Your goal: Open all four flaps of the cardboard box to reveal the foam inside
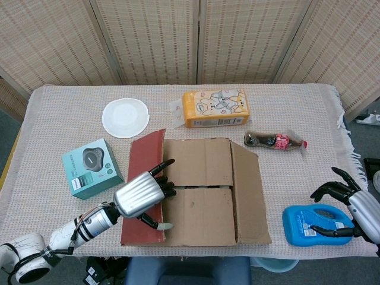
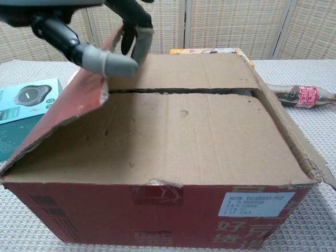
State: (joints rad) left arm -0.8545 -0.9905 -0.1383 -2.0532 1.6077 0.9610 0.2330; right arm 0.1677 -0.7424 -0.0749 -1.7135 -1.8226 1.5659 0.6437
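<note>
The worktop (image 1: pixel 71 113), under a woven beige cloth, fills the middle of the frame. The cardboard box (image 1: pixel 205 196) sits at lower centre. A white plate (image 1: pixel 125 117) lies upper left, a teal box (image 1: pixel 92 168) at left. An orange packet (image 1: pixel 215 108) lies upper centre, a bottle (image 1: pixel 274 141) on its side right of it, a blue container (image 1: pixel 312 224) lower right.
</note>
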